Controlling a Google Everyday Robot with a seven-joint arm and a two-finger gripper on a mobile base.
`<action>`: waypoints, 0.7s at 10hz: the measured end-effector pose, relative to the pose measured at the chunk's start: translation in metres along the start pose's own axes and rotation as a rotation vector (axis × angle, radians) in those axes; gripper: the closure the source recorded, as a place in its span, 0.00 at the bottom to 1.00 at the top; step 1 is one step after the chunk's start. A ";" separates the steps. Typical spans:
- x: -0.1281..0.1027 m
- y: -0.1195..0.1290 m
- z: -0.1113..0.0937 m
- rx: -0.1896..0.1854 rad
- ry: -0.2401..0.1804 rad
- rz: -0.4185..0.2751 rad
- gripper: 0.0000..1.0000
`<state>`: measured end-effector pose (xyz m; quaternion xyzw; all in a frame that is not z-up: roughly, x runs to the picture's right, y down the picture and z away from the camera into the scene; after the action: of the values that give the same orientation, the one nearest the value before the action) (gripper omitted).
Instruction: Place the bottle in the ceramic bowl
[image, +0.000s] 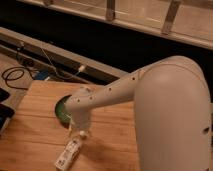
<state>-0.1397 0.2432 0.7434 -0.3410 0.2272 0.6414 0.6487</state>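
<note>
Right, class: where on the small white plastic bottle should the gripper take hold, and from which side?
Grip the small white plastic bottle across the middle of its slim body, coming from above. It lies flat on the wooden table, slanting lower left to upper right, leaving its long sides free. The gripper hangs by its upper end, beside the glossy green ceramic bowl.

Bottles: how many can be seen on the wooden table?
1. The bottle lies near the front edge of the table, just below the end effector, which hangs in front of the ceramic bowl. The arm may hide others.
</note>
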 end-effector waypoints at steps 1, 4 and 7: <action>0.004 0.006 0.010 -0.019 0.026 -0.012 0.35; 0.007 0.013 0.027 -0.050 0.071 -0.019 0.35; 0.009 0.017 0.039 -0.065 0.107 -0.028 0.46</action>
<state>-0.1617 0.2767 0.7598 -0.3988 0.2361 0.6202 0.6330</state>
